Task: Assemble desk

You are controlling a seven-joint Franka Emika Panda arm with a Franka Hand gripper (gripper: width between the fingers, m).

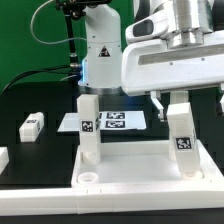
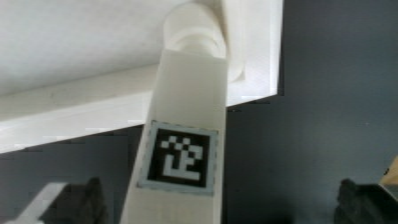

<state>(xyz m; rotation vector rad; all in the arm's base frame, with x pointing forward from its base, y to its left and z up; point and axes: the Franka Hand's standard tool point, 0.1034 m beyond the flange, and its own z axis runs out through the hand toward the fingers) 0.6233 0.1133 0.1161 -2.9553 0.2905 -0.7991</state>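
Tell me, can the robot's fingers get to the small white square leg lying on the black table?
Probably yes: nothing covers that small white square leg, and the open fingers hold nothing.

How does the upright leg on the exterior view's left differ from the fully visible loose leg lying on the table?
Pose: the upright leg stands vertical; the loose leg lies on its side. Place: the upright leg sits on the tabletop; the loose leg rests on the table, apart from the tabletop. Both are white, square and tagged.
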